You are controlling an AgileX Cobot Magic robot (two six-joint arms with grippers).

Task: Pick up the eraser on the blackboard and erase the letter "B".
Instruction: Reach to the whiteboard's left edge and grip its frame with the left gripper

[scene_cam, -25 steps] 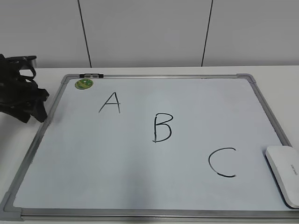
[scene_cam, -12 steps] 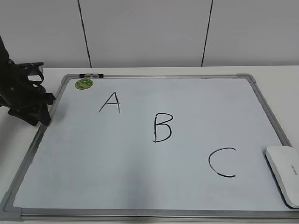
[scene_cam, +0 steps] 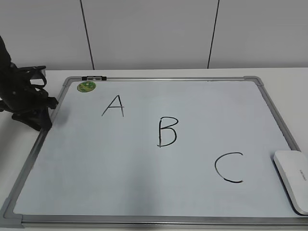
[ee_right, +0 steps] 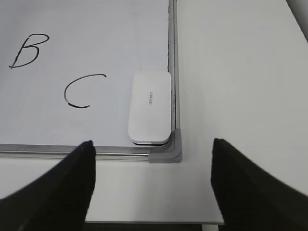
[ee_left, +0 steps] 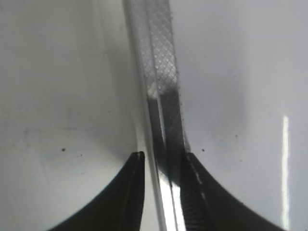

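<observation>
A plain white table (scene_cam: 288, 82) carries the blackboard (scene_cam: 159, 220), a large white dry-erase panel in a silver-grey metal frame with grey plastic corners, lying flat and filling most of the exterior view. Three hand-drawn black marker letters run diagonally across it: the black "A" (scene_cam: 113, 106) toward the far left, the letter "B" (scene_cam: 167, 131) near the middle, whole and unsmudged, and the black "C" (scene_cam: 228, 167) toward the near right.

The black left gripper (scene_cam: 37, 120) stands at the board's left edge. In the left wrist view its fingers (ee_left: 126, 202) are pinched on the metal frame rail (ee_left: 159, 96), one on each side of it.

The eraser (scene_cam: 293, 179), a smooth white rounded-rectangle plastic block with tiny grey lettering, lies on the board in its near right corner, just beside the "C" and up against the frame. The right gripper (ee_right: 151, 185) hovers above the table edge near that corner, its two dark fingers (ee_right: 57, 192) spread wide, holding nothing.

A small round green sticker (scene_cam: 87, 86) sits in the far left corner, beside a short black clip (scene_cam: 94, 77) on the top rail.
</observation>
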